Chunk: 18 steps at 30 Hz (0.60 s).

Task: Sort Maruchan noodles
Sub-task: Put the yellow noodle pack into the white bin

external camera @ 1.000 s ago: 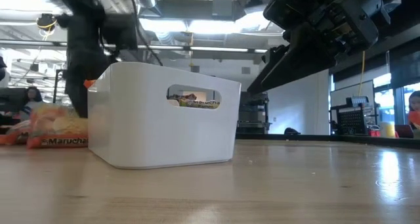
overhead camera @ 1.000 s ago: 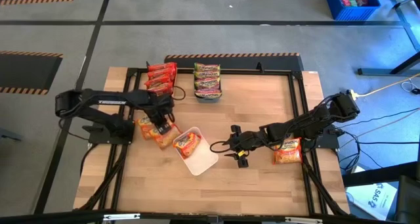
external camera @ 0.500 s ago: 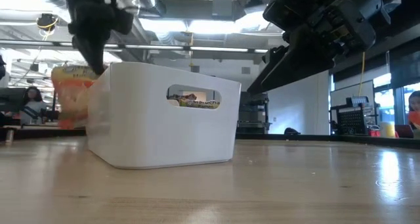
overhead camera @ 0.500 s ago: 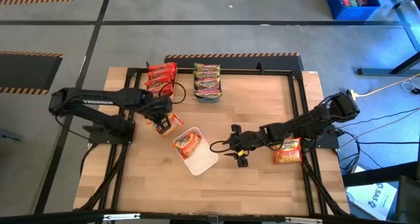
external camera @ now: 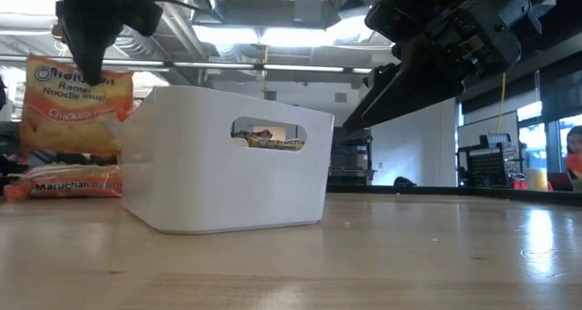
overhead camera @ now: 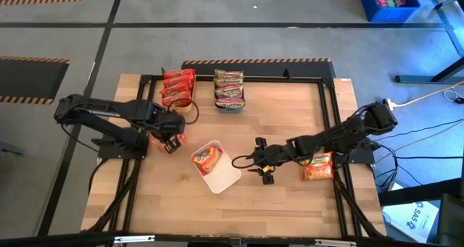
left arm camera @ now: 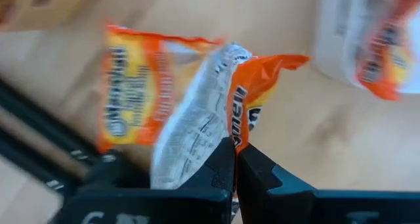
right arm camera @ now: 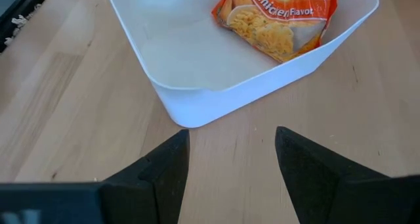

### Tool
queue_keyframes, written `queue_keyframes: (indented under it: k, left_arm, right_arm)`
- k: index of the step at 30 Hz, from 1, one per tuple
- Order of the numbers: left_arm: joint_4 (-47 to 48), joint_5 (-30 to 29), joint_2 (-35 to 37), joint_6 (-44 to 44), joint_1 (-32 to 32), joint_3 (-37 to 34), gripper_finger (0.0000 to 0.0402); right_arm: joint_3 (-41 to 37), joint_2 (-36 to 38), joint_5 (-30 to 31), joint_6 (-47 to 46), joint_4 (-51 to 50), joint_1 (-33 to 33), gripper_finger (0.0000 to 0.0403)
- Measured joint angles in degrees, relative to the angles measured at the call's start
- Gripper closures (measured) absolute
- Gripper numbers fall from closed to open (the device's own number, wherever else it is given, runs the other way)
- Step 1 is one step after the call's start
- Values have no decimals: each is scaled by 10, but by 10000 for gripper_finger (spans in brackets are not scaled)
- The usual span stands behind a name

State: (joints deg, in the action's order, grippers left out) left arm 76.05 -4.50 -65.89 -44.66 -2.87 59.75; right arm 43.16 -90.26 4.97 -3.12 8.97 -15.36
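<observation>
My left gripper hangs shut over the table's left part, holding an orange Maruchan noodle packet. Below it a second orange packet lies flat on the wood. A white tray in the middle holds another orange packet. My right gripper stands open just right of the tray with nothing between its fingers. Red packets lie at the far left, and green-edged ones sit in a dark tray beside them. My left gripper pinches the orange packet by its upper edge between its two shut fingers. The fingers come from above, pointing down. The packet hangs upright below them, clear of the table, and it is creased at the hold so that its pale back shows.
One more orange packet lies under my right arm near the table's right edge. A black frame runs around the tabletop. Bare wood lies toward the near edge. People and desks show in the room behind.
My left gripper has risen, staying shut, and drawn back a little toward the table's left edge. The orange packet has come up off the pile and now hangs clear. A second packet stays flat on the table.
</observation>
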Motion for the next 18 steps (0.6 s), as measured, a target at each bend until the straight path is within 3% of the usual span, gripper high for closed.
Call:
queue_keyframes:
  k: [8,18]
  left_arm:
    - [-27,12,-1,0,-34,4,401]
    - [-37,-34,-1,-15,-81,109,401]
  right_arm:
    - [0,0,0,0,0,0,192]
    - [0,0,0,0,0,0,192]
